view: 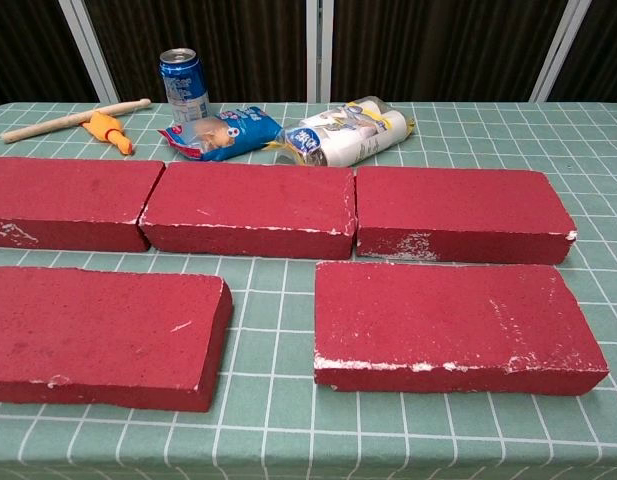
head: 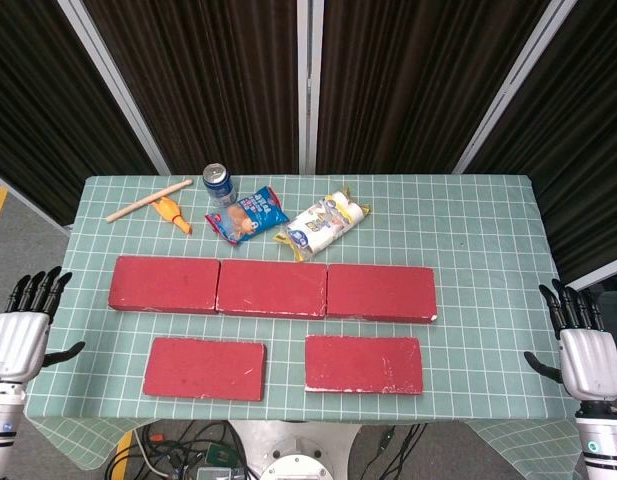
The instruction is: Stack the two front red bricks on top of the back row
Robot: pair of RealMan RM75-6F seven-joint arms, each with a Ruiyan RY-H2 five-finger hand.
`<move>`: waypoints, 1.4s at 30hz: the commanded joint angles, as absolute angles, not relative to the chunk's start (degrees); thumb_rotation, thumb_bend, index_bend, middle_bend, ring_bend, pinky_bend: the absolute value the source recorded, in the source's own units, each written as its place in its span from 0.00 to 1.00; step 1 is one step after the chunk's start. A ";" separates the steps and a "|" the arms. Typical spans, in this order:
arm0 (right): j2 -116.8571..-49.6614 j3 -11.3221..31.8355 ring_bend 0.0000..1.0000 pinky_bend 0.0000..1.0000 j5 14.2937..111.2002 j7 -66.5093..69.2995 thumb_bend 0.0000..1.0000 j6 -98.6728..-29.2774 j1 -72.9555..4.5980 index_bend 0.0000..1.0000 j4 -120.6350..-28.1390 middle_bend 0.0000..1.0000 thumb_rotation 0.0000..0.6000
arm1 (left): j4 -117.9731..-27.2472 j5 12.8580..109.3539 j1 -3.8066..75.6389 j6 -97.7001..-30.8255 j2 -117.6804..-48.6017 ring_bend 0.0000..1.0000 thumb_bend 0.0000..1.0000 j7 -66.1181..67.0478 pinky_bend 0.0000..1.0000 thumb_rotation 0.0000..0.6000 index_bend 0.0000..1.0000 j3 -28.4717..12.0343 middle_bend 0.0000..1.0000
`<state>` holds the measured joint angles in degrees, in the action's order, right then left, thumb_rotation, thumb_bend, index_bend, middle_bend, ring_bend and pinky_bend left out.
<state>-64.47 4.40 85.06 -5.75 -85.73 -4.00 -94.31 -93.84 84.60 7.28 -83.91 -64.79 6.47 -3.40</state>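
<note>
Bricks untouched: your left hand (head: pixel 18 335) and right hand (head: pixel 586 350) hang empty, fingers spread; next, grasp a front brick (head: pixel 205 368).

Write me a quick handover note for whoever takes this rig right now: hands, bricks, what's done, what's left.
Left hand and right hand: open, empty, off the table's side edges.
Back row: three red bricks end to end, nothing on top.
Front left brick and front right brick: flat on the table, apart, untouched.
Done: nothing stacked.
Left: lift both front bricks onto the back row.
</note>
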 commanded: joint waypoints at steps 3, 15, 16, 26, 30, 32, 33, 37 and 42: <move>-64.44 4.59 0.00 0.00 84.69 -5.56 0.06 -85.84 -3.89 0.00 -94.45 0.00 1.00 | -94.01 84.50 7.25 -83.70 -64.68 0.00 0.00 6.05 0.02 1.00 0.02 -3.27 0.02; -63.88 5.02 0.00 0.00 84.80 -5.28 0.07 -86.26 -3.94 0.00 -94.70 0.00 1.00 | -99.31 87.87 7.75 -81.37 -62.07 0.00 0.00 2.40 0.02 1.00 0.02 -0.63 0.02; -63.86 4.99 0.00 0.00 84.91 -5.29 0.07 -86.32 -3.93 0.00 -94.52 0.00 1.00 | -99.86 88.35 7.85 -81.00 -61.70 0.00 0.00 2.08 0.02 1.00 0.02 -0.25 0.02; -63.60 5.47 0.00 0.00 84.20 -4.18 0.07 -86.27 -3.95 0.00 -93.33 0.00 1.00 | -104.74 92.16 11.88 -71.16 -61.03 0.00 0.00 0.05 0.02 1.00 0.02 3.91 0.02; -63.62 5.35 0.00 0.00 84.49 -4.20 0.07 -86.46 -3.88 0.00 -93.21 0.00 1.00 | -105.67 93.26 13.93 -68.29 -62.74 0.00 0.00 -0.19 0.02 1.00 0.02 4.10 0.02; -63.68 5.28 0.00 0.00 84.53 -4.13 0.07 -86.44 -3.85 0.00 -93.06 0.00 1.00 | -105.88 93.22 14.95 -66.69 -63.37 0.00 0.00 0.04 0.01 1.00 0.02 4.10 0.02; -63.73 5.26 0.00 0.00 84.51 -4.05 0.07 -86.40 -3.84 0.00 -92.93 0.00 1.00 | -106.01 92.86 15.60 -65.56 -63.75 0.00 0.00 0.45 0.01 1.00 0.02 4.03 0.02; -63.87 5.36 0.00 0.00 84.29 -3.65 0.07 -86.32 -3.86 0.00 -92.48 0.00 1.00 | -106.88 90.23 17.59 -61.46 -64.72 0.00 0.00 2.19 0.00 1.00 0.02 3.80 0.02; -64.00 5.59 0.00 0.00 84.11 -3.10 0.07 -86.32 -3.95 0.00 -92.01 0.00 1.00 | -108.16 86.82 19.99 -56.93 -65.83 0.00 0.00 5.52 0.00 1.00 0.02 3.51 0.02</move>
